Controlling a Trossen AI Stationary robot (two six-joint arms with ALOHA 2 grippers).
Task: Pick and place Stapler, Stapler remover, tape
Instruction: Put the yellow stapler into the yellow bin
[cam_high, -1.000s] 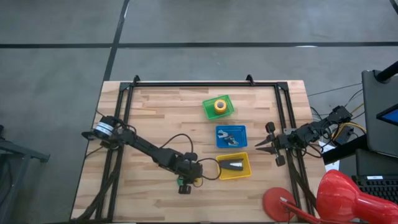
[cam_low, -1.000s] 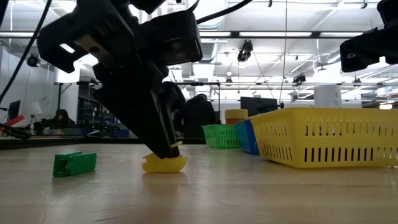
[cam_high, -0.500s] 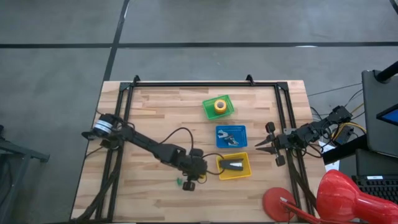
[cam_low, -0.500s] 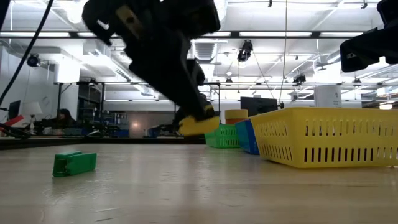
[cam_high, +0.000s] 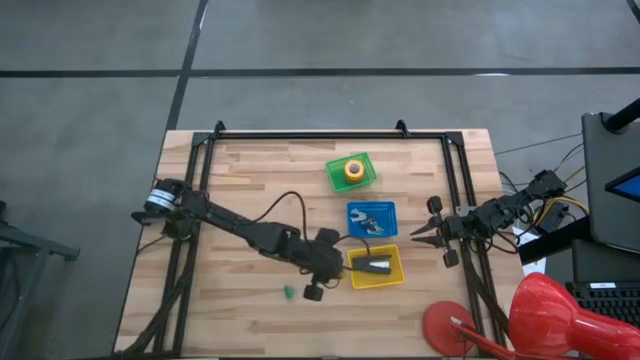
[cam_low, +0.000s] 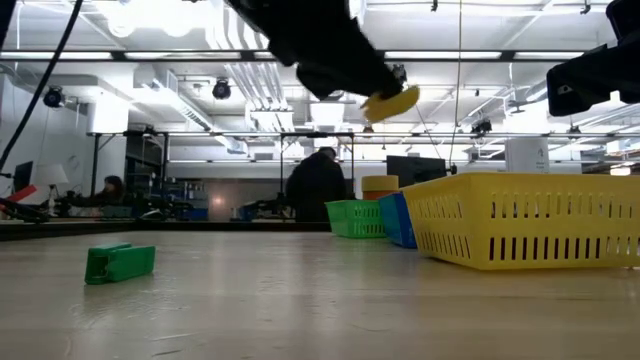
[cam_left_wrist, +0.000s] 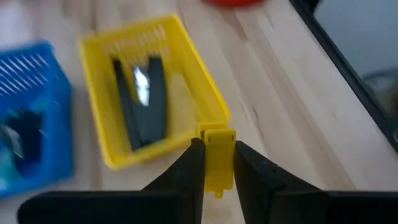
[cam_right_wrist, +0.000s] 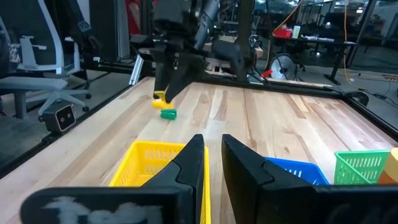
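While the left tool (cam_left_wrist: 214, 163) hangs above the desk (cam_high: 250, 180) just beside the yellow basket (cam_left_wrist: 205, 106), its two dark fingers pinch a small yellow piece (cam_left_wrist: 216, 155) between them. That piece looks like hard moulded plastic, flat-sided and blocky in the left wrist view, rounded at one end in the low view. I judge it light and stiff, though its smooth faces could slide, so a pinch across the flat sides near its middle seems the safest hold. What it is exactly I cannot tell.

A similar green piece (cam_low: 120, 263) lies alone on the wood, well apart from the baskets. It is a short boxy shape and probably equally light.

The stapler (cam_left_wrist: 140, 99) already lies in the yellow basket, a long dark wedge with a shiny metal strip along its top. It would be the heaviest item here, rigid, and best taken across its narrow width near the middle.

The tape (cam_high: 352, 170) sits in the green basket (cam_high: 333, 178), a thick roll with a yellow-orange face and a central hole. It is firm but could roll if set on edge.

The blue basket (cam_high: 388, 208) between them holds small dark and pale things I cannot make out. All three baskets are thin slotted plastic, the desk pale planked wood.

The right tool (cam_right_wrist: 211, 163) waits near the desk's right edge, its fingers close together with a narrow gap and nothing between them.
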